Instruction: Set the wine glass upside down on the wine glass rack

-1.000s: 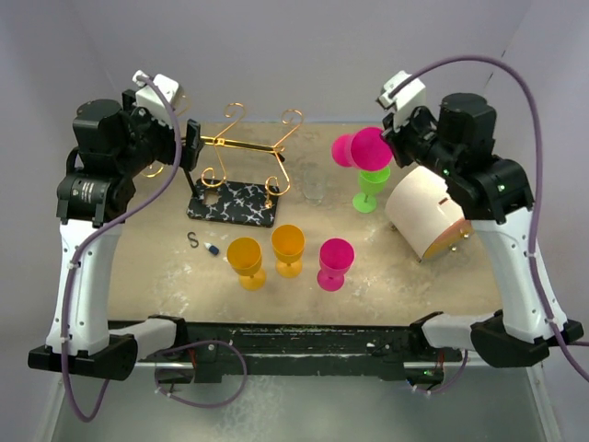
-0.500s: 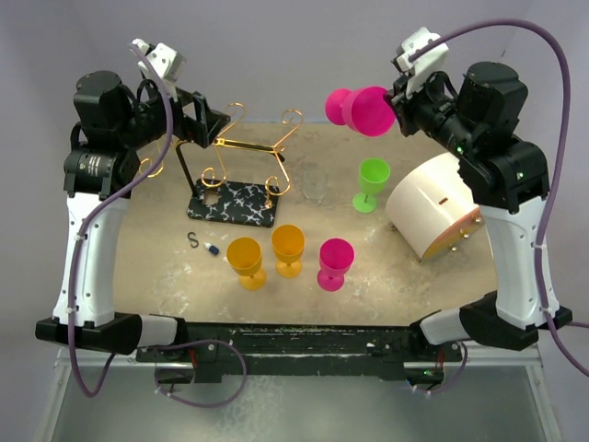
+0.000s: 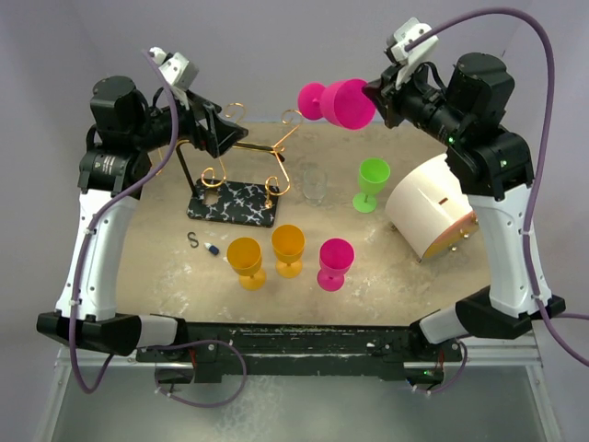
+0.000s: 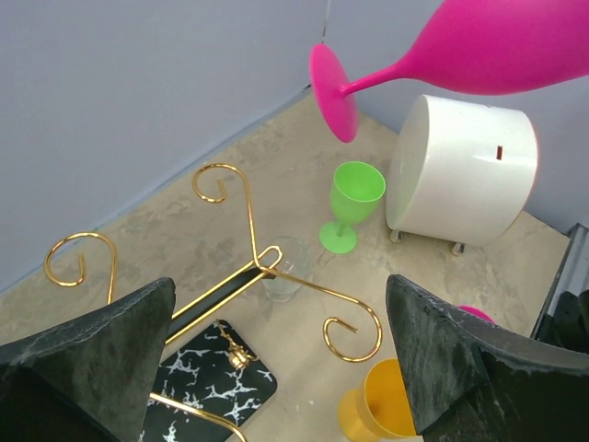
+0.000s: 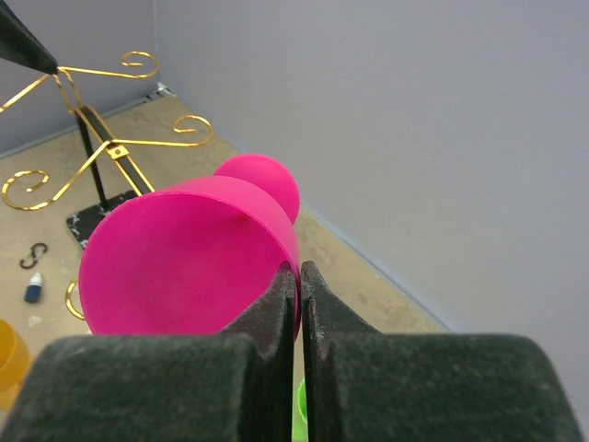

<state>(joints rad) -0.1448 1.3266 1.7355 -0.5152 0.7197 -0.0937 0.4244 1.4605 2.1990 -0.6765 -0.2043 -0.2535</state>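
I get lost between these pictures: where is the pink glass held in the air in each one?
Top camera: pink glass upper middle, held sideways.
Left wrist: pink glass top right corner.
Right wrist: pink glass centre, rim pinched by fingers.
Shared landmark: gold rack.
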